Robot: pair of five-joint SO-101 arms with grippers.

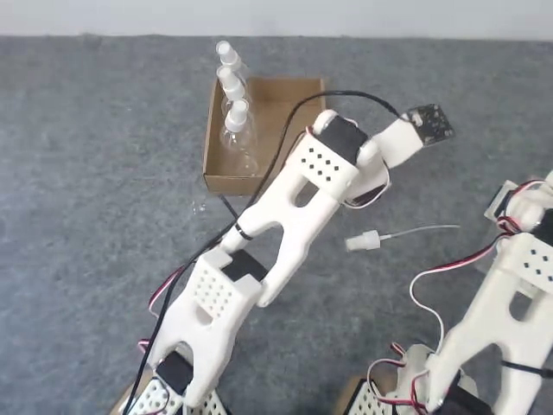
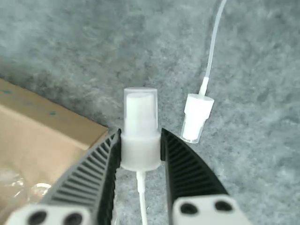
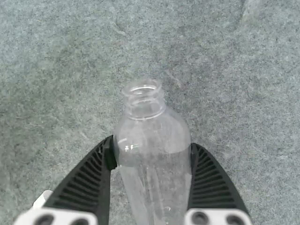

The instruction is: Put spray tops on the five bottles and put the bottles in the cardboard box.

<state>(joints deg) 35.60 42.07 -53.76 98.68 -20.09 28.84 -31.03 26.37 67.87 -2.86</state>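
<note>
We see the left tool [image 2: 139, 138] pinching a white spray top [image 2: 139, 126] by its collar, close to a corner of the cardboard box [image 1: 232, 183]. A second spray top [image 1: 365, 240] lies on the grey worktop [image 1: 86, 216] nearby. The right tool [image 3: 152, 147] is clamped on a clear open bottle [image 3: 151, 140] with its neck uncapped. Three capped bottles [image 1: 233, 104] sit in a row inside the box, along one wall.

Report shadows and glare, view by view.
High view: soft, even light, no hard shadows on the carpet; small highlights on the bottles in the cardboard box. Left wrist view: no glare on the spray top in the left gripper; the loose spray top casts hardly any shadow. Right wrist view: small glints on the clear bottle in the right gripper.
</note>
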